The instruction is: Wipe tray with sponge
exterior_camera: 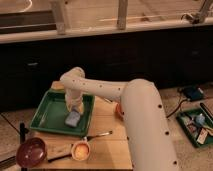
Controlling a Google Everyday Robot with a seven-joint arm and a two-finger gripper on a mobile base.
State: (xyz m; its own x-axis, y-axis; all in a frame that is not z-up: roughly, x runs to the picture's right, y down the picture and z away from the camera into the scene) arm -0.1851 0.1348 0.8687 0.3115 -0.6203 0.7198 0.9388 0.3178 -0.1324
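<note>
The large bright green tray (47,116) lies on the left part of the wooden table. The light blue-grey sponge (73,118) rests flat on the tray's floor near its right side. My gripper (75,108) comes down from the white arm right above the sponge and touches its top.
A small orange-yellow bowl (80,150) and a dark red bowl (31,152) sit at the table's front. A utensil (98,135) lies beside them. An orange object (119,110) shows behind my arm. A smaller dark-green tray (196,127) of small items lies on the floor at right.
</note>
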